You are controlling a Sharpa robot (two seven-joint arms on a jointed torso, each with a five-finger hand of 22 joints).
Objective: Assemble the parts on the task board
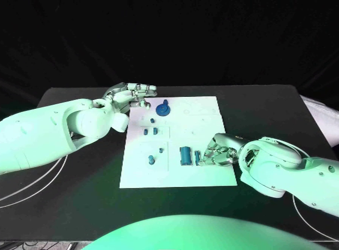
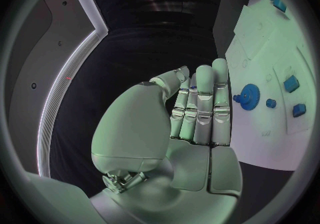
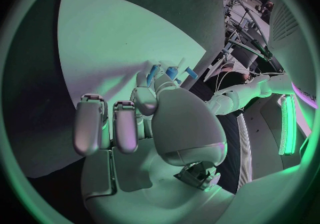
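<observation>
Silver right robot hand (image 1: 218, 151) low over the near right part of the white task board (image 1: 203, 112), fingers curled down beside two blue parts (image 1: 186, 154). Seen from the right wrist, small blue pieces (image 3: 172, 72) just past the fingertips (image 3: 152, 77); cannot tell whether pinched or merely touched. Left robot hand (image 1: 130, 94) raised at the board's far left corner, fingers held straight and close together, grasping nothing, palm released. From the left wrist, same fingers (image 2: 203, 106) side by side, near the blue gear (image 2: 250, 96) but apart from it.

Blue gear (image 1: 164, 108) seated at the far end of the board, just beside the left fingertips. One small blue part below the gear, with two more (image 1: 153, 132) in the middle left panel. Near left panel holding a rounded blue part (image 1: 150, 159) and a smaller one (image 1: 162, 150) beside it. From the left wrist, two blue blocks (image 2: 291, 83) on the board beyond the gear.

Black surface (image 1: 267, 104) under the board, all round it.
</observation>
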